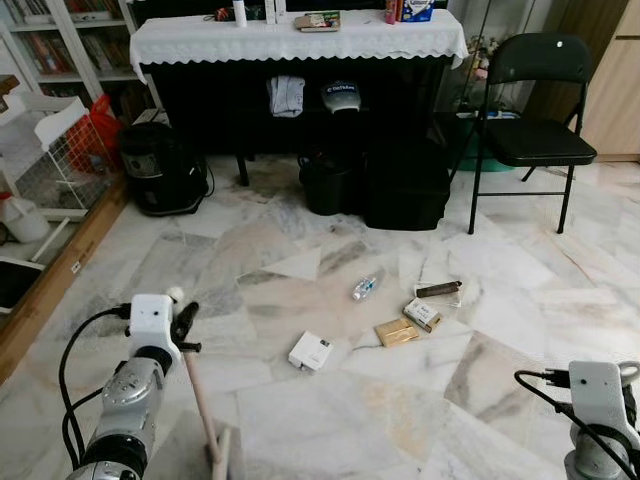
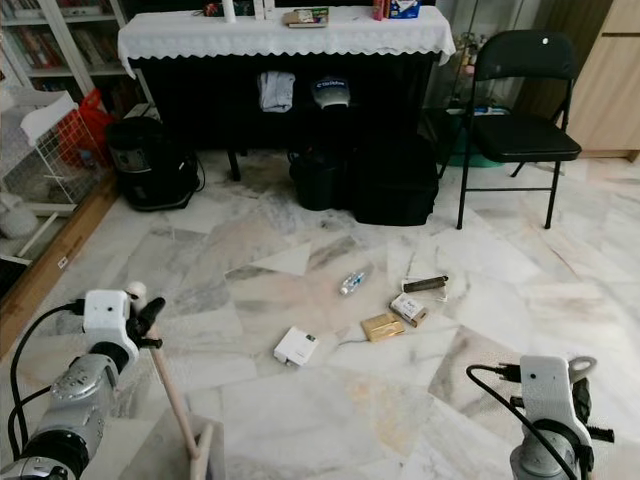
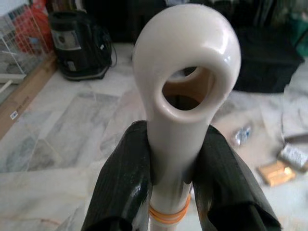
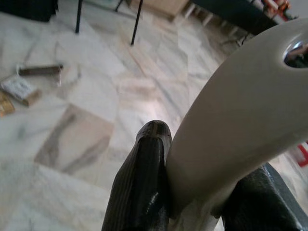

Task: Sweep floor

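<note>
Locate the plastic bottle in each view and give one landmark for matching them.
Left eye: bottle on the floor, mid-frame.
Right eye: bottle, mid-frame, beyond the white box.
Left wrist: blurred at the right edge.
Right wrist: not in it.
Landmark: tan box.

Open marble floor [image 1: 300, 420] near and left. Litter mid-floor: white box [image 1: 310, 351], bottle [image 1: 366, 287], tan packets [image 1: 397, 332]. Far blocked: draped counter [image 1: 300, 40], vacuum [image 1: 160, 165] left, folding chair [image 1: 535, 120] right.
</note>
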`<state>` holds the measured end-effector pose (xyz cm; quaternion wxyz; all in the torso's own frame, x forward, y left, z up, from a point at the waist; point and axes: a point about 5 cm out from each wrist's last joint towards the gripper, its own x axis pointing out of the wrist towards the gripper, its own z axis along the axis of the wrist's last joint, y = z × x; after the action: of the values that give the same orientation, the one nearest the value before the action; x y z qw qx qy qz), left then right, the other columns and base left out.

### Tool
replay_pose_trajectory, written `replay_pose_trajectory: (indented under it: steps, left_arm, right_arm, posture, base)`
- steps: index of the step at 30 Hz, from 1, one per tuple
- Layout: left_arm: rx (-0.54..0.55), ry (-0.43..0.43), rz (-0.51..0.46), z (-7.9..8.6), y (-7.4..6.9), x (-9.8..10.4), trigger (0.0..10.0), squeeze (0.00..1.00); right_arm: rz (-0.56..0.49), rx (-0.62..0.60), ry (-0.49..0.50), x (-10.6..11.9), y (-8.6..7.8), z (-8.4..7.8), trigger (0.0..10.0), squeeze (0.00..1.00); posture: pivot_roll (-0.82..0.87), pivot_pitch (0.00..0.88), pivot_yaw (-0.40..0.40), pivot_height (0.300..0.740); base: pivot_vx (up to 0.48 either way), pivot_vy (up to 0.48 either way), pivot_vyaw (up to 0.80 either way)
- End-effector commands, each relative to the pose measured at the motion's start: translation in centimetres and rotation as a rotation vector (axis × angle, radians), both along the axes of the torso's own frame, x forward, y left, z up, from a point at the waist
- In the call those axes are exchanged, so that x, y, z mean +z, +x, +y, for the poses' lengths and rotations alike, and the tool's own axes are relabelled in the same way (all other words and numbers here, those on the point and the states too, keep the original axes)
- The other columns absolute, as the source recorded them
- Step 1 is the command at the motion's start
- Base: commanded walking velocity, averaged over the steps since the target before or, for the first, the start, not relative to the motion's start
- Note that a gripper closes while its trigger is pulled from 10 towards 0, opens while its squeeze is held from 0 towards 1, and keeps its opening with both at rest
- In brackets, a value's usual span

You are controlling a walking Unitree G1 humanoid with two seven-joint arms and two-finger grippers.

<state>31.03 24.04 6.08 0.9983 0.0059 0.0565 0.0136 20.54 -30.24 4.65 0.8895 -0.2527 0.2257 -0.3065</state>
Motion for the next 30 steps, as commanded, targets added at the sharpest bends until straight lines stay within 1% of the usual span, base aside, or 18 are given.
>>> replay_pose_trajectory:
  steps: [1,2,3,4,7,9,12,18,19,22,23,25,26,30]
  left_arm:
    - [0.013,-0.040,-0.096,-0.1,1.3,2.4,10.0,0.00]
    - [0.016,-0.047,-0.112,-0.1,1.4,2.8,10.0,0.00]
    - [0.028,-0.068,-0.142,-0.1,1.9,3.6,10.0,0.00]
    - [0.028,-0.068,-0.142,-0.1,1.9,3.6,10.0,0.00]
    - [0.033,-0.095,-0.183,-0.3,2.4,4.8,10.0,0.00]
    - [0.027,-0.105,-0.193,-0.5,2.5,5.1,10.0,0.00]
    - [0.019,-0.119,-0.217,-1.0,2.8,5.8,10.0,0.00]
    - [0.022,-0.151,-0.260,-1.5,3.0,6.9,10.0,0.00]
    - [0.025,-0.159,-0.292,-1.8,3.1,7.6,10.0,0.00]
    - [0.027,-0.171,-0.321,-2.1,3.2,8.2,10.0,0.00]
    - [0.019,-0.179,-0.336,-2.5,3.4,8.6,10.0,0.00]
    - [0.009,-0.182,-0.338,-2.9,3.5,8.7,10.0,0.00]
    - [0.001,-0.188,-0.339,-3.2,3.5,8.7,10.0,0.00]
    - [-0.012,-0.209,-0.331,-4.0,3.5,8.4,10.0,0.00]
  right_arm:
    - [-0.044,0.030,-0.050,1.4,0.7,0.3,10.0,0.00]
    - [-0.069,0.037,-0.047,1.6,0.9,0.4,10.0,0.00]
    - [-0.103,0.062,-0.064,2.2,1.4,0.7,10.0,0.00]
    - [-0.103,0.062,-0.064,2.2,1.4,0.7,10.0,0.00]
    - [-0.177,0.106,-0.085,3.1,2.3,1.3,10.0,0.00]
    - [-0.202,0.133,-0.095,3.4,2.7,1.6,10.0,0.00]
    - [-0.249,0.169,-0.063,3.6,3.5,2.3,10.0,0.00]
    - [-0.307,0.223,-0.025,3.9,4.4,3.2,10.0,0.00]
    - [-0.343,0.209,0.037,3.9,4.6,3.3,10.0,0.00]
    - [-0.371,0.204,0.123,3.6,5.0,3.6,10.0,0.00]
    - [-0.411,0.226,0.168,3.7,5.4,4.0,10.0,0.00]
    - [-0.437,0.257,0.182,4.0,5.8,4.5,10.0,0.00]
    - [-0.468,0.270,0.199,4.3,6.1,4.8,10.0,0.00]
    - [-0.516,0.306,0.240,4.7,6.8,5.5,10.0,0.00]
  posture:
    - [-0.15,0.009,0.001,0.740]
    - [-0.14,0.008,0.001,0.740]
    - [-0.14,0.012,0.001,0.740]
    - [-0.14,0.012,0.001,0.740]
    - [-0.14,0.014,0.004,0.740]
    - [-0.14,0.014,0.004,0.740]
    - [-0.14,0.014,0.005,0.740]
    - [-0.14,0.013,0.003,0.740]
    - [-0.14,0.015,0.004,0.740]
    - [-0.14,0.016,0.004,0.740]
    - [-0.14,0.016,0.006,0.740]
    - [-0.15,0.015,0.006,0.740]
    - [-0.15,0.015,0.006,0.740]
    - [-0.15,0.008,0.004,0.740]
  base:
    - [0.000,0.000,0.00]
    - [0.000,0.000,0.00]
    - [0.000,0.000,0.00]
    - [0.000,0.000,0.00]
    - [0.000,0.000,0.00]
    - [0.000,0.000,0.00]
    - [0.000,0.000,0.00]
    - [0.000,0.000,0.00]
    - [0.000,0.000,0.00]
    - [0.000,0.000,0.00]
    - [0.000,0.000,0.00]
    - [0.000,0.000,0.00]
    - [0.000,0.000,0.00]
    - [0.000,0.000,0.00]
